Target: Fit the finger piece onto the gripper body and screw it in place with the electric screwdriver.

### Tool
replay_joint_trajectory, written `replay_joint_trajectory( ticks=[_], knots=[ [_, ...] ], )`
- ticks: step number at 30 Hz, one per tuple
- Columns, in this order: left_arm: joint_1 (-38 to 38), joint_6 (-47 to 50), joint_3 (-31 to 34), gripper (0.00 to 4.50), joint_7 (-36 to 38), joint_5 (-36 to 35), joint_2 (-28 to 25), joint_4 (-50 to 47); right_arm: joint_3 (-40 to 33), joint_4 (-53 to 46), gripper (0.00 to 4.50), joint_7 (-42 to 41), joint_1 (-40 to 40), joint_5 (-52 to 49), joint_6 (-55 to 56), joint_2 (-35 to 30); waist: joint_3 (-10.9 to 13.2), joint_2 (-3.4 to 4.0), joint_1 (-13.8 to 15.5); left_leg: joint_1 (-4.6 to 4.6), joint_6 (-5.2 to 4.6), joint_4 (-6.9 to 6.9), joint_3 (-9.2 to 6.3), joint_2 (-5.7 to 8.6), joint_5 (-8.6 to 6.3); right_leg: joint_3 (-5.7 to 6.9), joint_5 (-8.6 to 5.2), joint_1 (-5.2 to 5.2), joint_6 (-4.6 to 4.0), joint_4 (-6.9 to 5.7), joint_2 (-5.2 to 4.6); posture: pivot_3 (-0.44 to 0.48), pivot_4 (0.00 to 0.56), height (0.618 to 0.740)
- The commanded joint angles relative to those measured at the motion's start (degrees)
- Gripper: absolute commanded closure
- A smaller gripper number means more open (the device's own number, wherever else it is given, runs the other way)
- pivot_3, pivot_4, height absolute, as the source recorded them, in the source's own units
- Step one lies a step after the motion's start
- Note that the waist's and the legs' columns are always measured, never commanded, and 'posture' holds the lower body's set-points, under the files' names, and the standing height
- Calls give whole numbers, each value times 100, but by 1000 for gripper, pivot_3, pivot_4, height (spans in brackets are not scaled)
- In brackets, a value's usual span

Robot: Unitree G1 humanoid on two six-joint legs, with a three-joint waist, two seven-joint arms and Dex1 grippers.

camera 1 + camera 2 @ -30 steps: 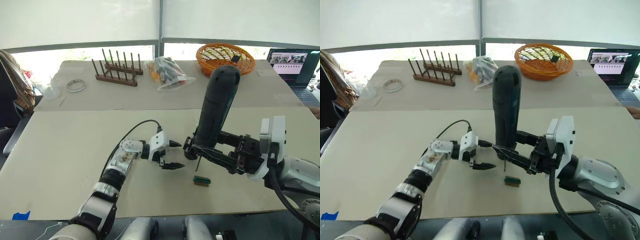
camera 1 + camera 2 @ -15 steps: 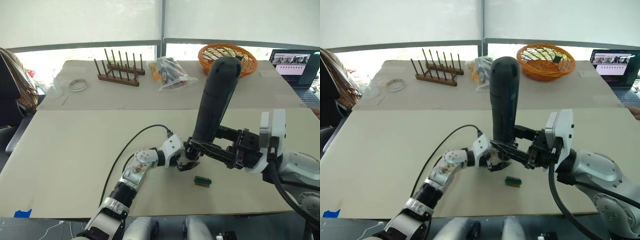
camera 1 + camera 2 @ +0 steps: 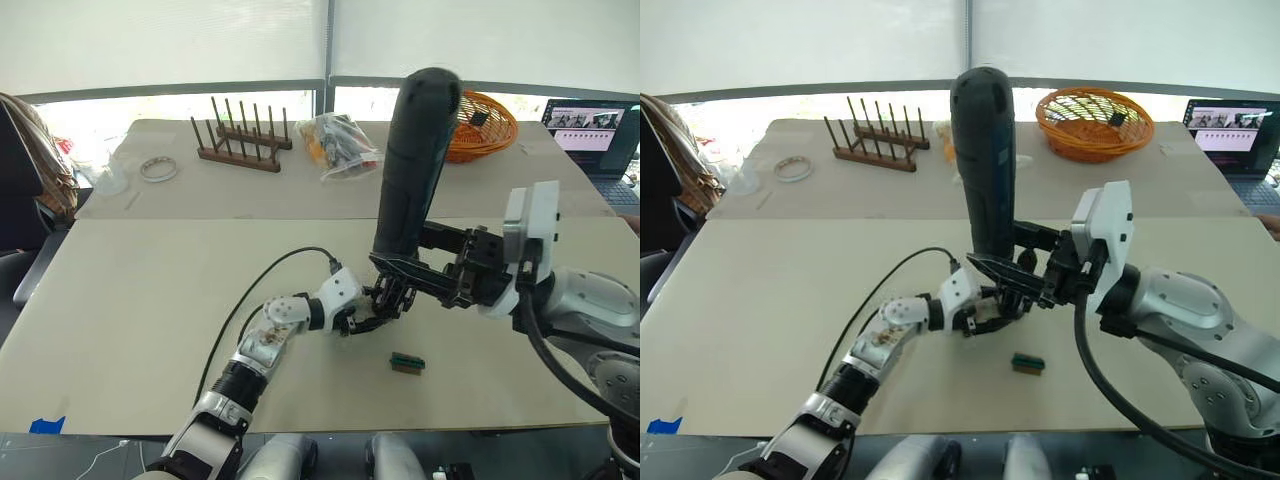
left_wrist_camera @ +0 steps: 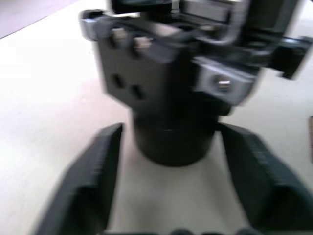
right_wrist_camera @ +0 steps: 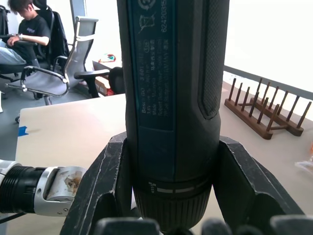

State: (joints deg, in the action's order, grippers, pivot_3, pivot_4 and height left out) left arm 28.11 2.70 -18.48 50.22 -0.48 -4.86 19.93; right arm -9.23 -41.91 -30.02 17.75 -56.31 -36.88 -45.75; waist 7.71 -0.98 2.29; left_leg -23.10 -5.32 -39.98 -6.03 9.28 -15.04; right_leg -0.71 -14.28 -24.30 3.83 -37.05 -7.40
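Right gripper (image 5: 171,196) clamps upright electric screwdriver (image 3: 410,170). Left gripper (image 4: 168,166), parted, straddles gripper body (image 4: 166,98) without contact. Screwing apparently pending; finger piece fit indeterminable. Small green part (image 3: 405,362) at 5 o'clock.

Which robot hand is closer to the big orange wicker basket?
Right. The right gripper, clamped on the black electric screwdriver, sits on the orange wicker basket's side; the left gripper is lower and further left.
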Motion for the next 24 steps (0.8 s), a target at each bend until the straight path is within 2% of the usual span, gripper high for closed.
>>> replay_joint_trajectory(
  ticks=[1, 24],
  knots=[
    [33, -162, -59, 2259, 25, -79, 50, -36, -78, -80, 2587, -74, 234, 119, 106, -35, 0, 0, 0, 0, 0, 0, 0, 0, 0, 0, 0, 0, 0, 0, 0, 0, 150, 740],
    [51, -175, -78, 2259, -2, -96, 77, -66, 146, 229, 2587, -371, 443, 658, 126, 190, 0, 0, 5, 0, 0, 0, -1, 0, 0, 0, 0, 1, 0, 0, 0, 0, 150, 740]
  ],
)
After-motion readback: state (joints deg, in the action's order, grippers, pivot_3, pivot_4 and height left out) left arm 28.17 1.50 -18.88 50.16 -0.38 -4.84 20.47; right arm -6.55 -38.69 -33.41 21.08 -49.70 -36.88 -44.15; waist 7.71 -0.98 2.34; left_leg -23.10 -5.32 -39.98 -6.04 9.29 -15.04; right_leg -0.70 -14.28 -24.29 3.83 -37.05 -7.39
